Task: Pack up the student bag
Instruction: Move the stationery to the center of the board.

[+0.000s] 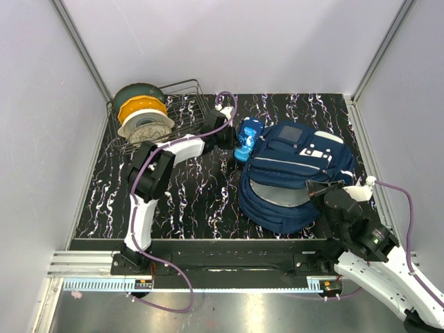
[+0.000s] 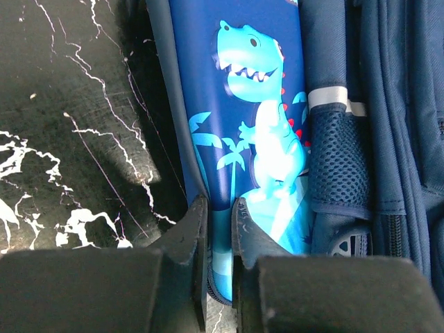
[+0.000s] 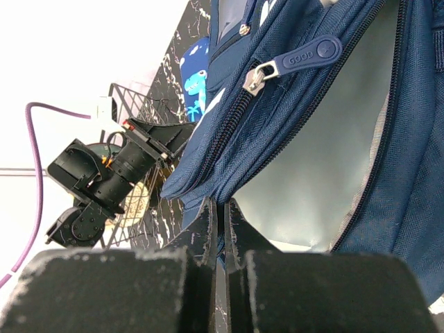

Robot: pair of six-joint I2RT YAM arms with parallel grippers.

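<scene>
Your left gripper [image 2: 219, 208] pinches the end of the dinosaur pencil case [image 2: 236, 104], which lies on the table [image 1: 187, 201] against the student bag [image 1: 298, 166], likely ready to lift it in. Your right gripper [image 3: 220, 207] pinches the bag's zipper edge, apparently to hold the mouth open.

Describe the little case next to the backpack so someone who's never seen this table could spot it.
Start at the big navy backpack lying on the right half of the black marbled table. Against its far left side, between it and the wire rack, lies the pencil case. It is small, glossy blue and carries a bright cyan dinosaur, which nothing else there has.
</scene>
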